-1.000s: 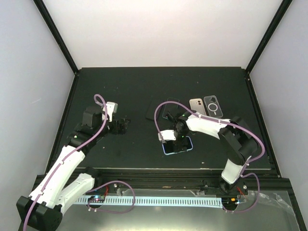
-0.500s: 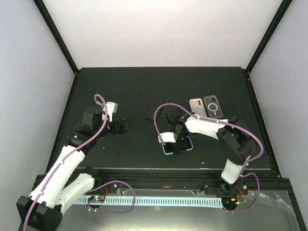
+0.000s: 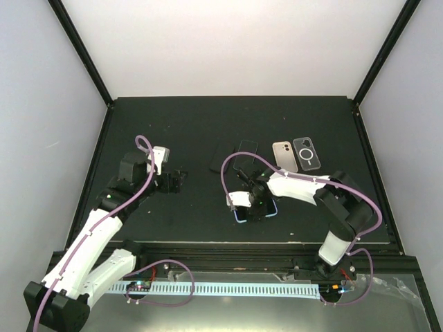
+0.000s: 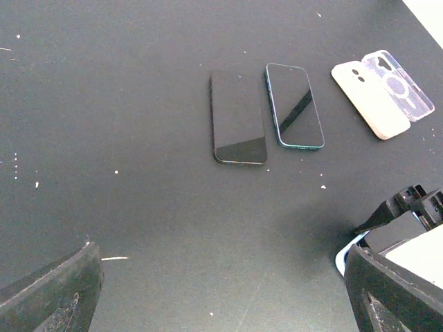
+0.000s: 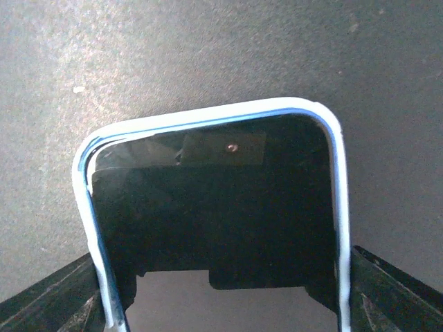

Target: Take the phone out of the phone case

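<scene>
- The phone (image 5: 214, 221) lies dark face up inside its pale blue phone case (image 5: 208, 119), on the black tabletop (image 3: 180, 131) near the front edge. The case rim wraps every edge in view.
- The right end effector (image 3: 255, 205) sits low over it, fingers spread to either side of the case. Contact cannot be told.
- The left end effector (image 3: 174, 181) hovers well apart to the left, fingers spread wide, holding nothing.
- By my judgement nothing is done yet: freeing an edge and lifting the phone out both remain.
</scene>
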